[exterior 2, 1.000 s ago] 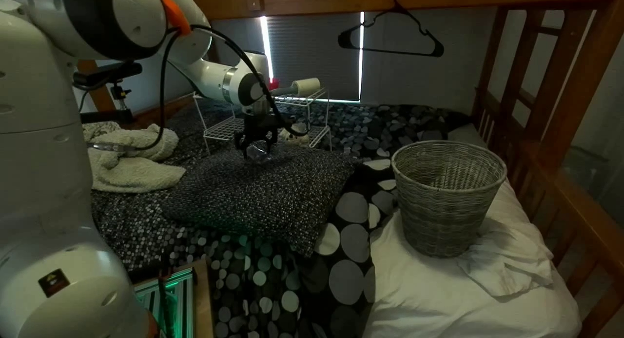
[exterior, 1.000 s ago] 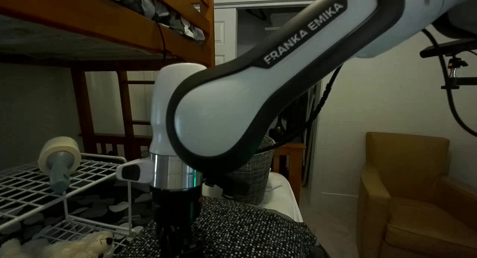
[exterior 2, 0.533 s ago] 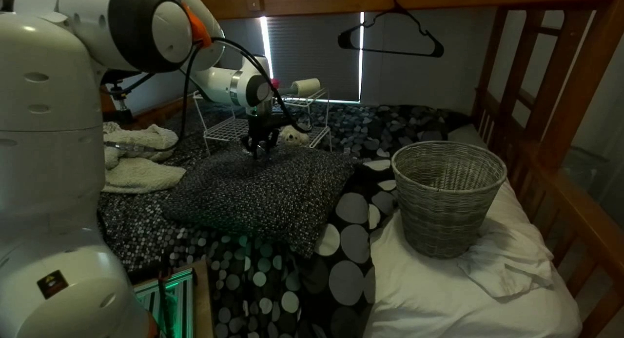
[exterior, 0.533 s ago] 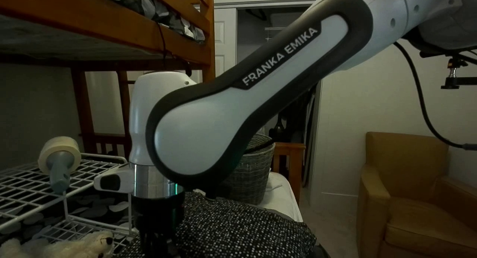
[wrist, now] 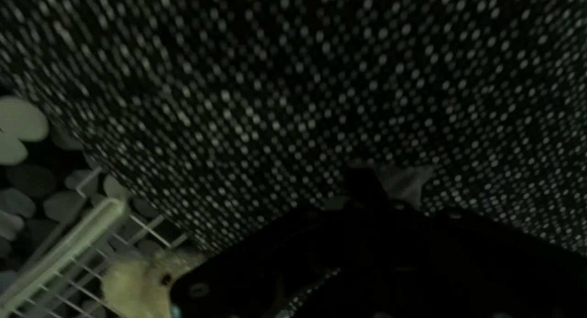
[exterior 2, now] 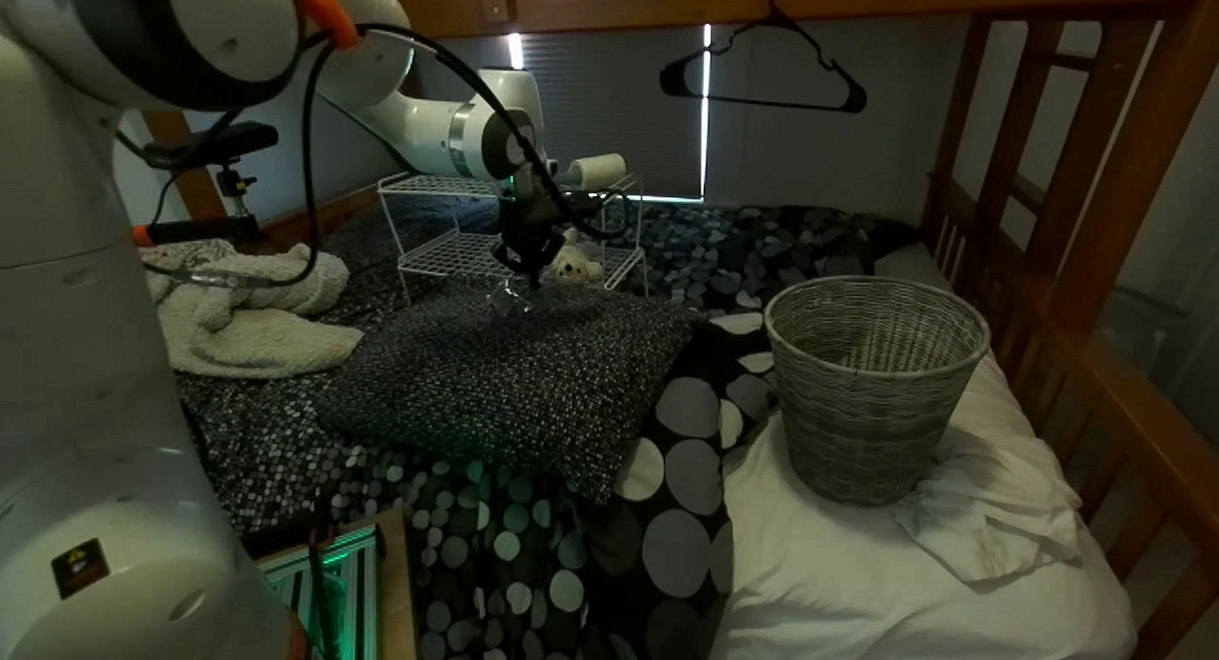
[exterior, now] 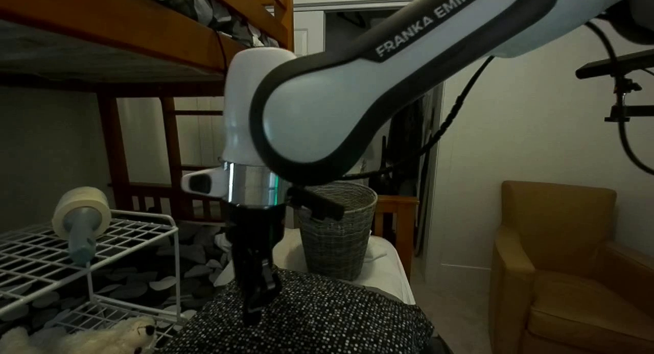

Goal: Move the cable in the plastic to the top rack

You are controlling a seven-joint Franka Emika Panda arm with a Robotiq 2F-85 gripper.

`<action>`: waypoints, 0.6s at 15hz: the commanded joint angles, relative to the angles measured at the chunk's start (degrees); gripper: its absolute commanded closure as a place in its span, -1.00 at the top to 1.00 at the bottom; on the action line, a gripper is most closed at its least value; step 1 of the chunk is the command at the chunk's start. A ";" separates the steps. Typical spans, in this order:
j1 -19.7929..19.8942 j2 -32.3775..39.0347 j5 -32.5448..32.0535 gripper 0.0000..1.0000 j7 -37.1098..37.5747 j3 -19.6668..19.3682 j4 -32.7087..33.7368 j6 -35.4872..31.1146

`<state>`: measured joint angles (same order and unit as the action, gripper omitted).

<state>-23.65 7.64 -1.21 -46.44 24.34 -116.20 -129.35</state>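
some clear, creased plastic point(wrist: 408, 182), glinting, fingers point(wrist: 367, 185) together, cannot tell if pinching it

You have a dark dotted cushion point(exterior 2: 514, 384) in view. Near it, a wicker basket point(exterior 2: 869, 422) stands upright; just beside the cushion lie a pale fleece point(exterior 2: 257, 341) and a cream plush toy point(exterior 2: 576, 268). A lint roller point(exterior: 82, 216) lies higher than the cushion; a tan armchair point(exterior: 567, 272) stands well apart from it.
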 commanded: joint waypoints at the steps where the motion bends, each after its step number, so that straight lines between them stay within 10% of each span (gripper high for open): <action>1: 4.10 -12.74 8.06 -1.00 0.47 -1.88 -10.85 2.12; 2: 4.19 -12.60 11.28 -0.48 -1.62 -2.65 -11.29 2.04; 9: 1.29 -4.25 21.15 0.43 -11.49 -2.06 -5.89 -2.40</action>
<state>-20.70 -0.79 18.22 -55.46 20.96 -124.90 -131.05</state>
